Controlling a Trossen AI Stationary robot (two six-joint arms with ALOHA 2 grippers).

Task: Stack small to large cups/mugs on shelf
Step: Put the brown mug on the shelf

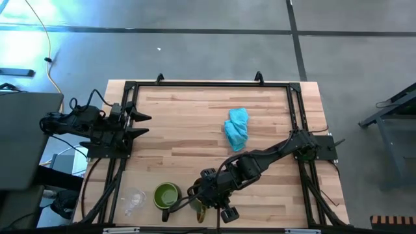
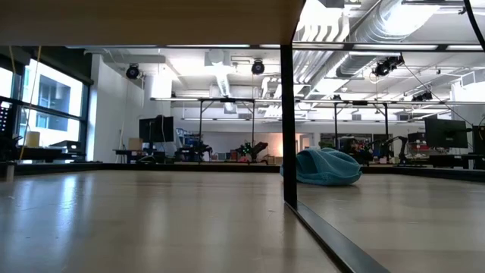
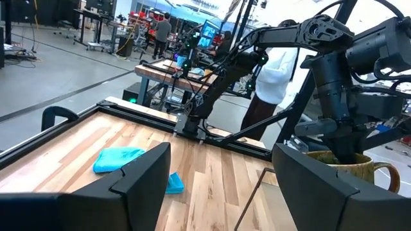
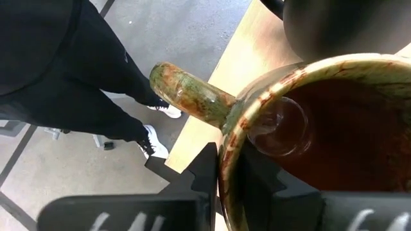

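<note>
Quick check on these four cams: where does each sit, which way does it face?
High: overhead, straight down on pale wooden plank table; both arms show.
Low: table height, level towards room; no arm shows.
Left wrist: past own fingers, towards right arm.
Right wrist: right gripper straddling brown handled mug rim.
Shared: light-blue cloth in high, low, left wrist.

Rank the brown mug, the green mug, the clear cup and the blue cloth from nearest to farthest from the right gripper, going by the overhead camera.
From the right gripper, at the table's near edge:
1. Brown mug, its rim between the jaws.
2. Green mug, just to its left.
3. Clear cup, farther left, beyond the green mug.
4. Blue cloth, farther up the table, mid-right.
</note>
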